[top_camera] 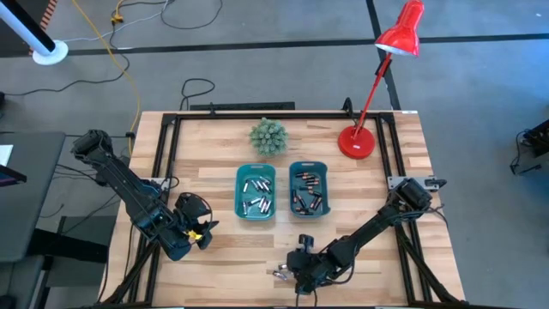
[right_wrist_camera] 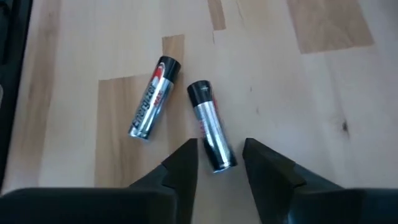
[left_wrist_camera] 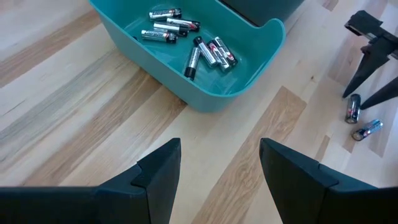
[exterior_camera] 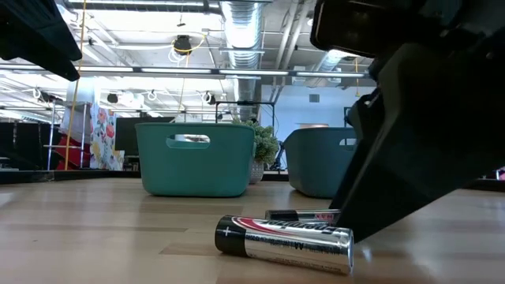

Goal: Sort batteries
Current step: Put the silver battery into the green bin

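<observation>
Right gripper [right_wrist_camera: 219, 163] at the surface's [top_camera: 214, 257] six o'clock edge, fingers apart, straddling one battery's [right_wrist_camera: 211, 126] end; its twin [right_wrist_camera: 152, 98] lies beside. Best centre before closing. Left gripper [left_wrist_camera: 219, 171] waits apart at eight o'clock; bins [top_camera: 256, 190] beyond

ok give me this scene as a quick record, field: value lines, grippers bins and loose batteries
left gripper: open, empty, hovering over bare table beside the left bin
right gripper: open, fingers either side of one loose battery's end, at the table's near edge
loose batteries: two on the wood, one between the fingers, one beside it
left bin: teal, holds batteries
right bin: teal, holds batteries
other items: red lamp, small green plant
</observation>
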